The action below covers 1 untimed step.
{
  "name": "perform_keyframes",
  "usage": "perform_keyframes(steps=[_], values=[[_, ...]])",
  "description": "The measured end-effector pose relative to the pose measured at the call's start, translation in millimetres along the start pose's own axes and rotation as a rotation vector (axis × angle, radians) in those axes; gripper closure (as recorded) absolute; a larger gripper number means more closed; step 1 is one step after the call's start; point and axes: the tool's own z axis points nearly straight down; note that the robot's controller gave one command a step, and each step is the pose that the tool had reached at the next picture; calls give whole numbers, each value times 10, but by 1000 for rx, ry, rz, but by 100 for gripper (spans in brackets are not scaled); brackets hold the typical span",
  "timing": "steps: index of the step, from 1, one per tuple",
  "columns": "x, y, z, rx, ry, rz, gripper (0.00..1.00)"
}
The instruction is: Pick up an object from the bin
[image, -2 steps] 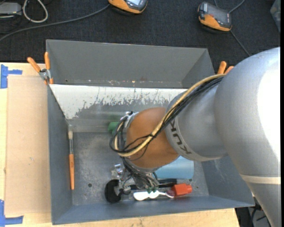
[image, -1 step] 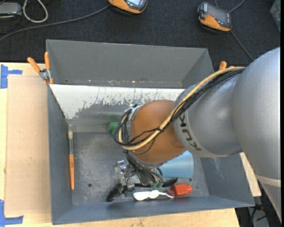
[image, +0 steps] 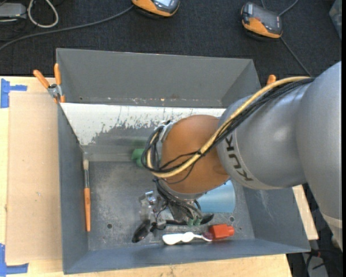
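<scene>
Reaching in from the right, the arm (image: 288, 137) bends down into the grey bin (image: 69, 172). The orange wrist cover (image: 187, 154), with black and yellow cables (image: 161, 167) looped across it, sits over mid-bin.

The gripper (image: 161, 214) is low, close to the bin floor at front-centre, just under the cover. Its metal parts overlap in a dark tangle, so I cannot tell whether it is spread or pressed together, or whether anything is pinched.

Items nearest the gripper:
- Small black piece (image: 140, 232) on the floor, just to the front-left of the gripper. Whether they touch cannot be told.
- White spoon-shaped piece (image: 181, 238) lying flat near the front wall, just in front of the gripper. Its right end meets a red-orange block (image: 222, 231).
- Light blue cup (image: 219, 199) to the gripper's right, partly hidden under the wrist cover.

Farther off:
- Green item (image: 139, 155) at the cover's back-left edge, mostly hidden.
- Long tool with an orange handle (image: 87, 203) along the left wall, well apart from the gripper.
</scene>
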Motion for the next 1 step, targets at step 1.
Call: perform_keyframes(steps=[1], values=[[3,3,-101,0,1,2,100]])
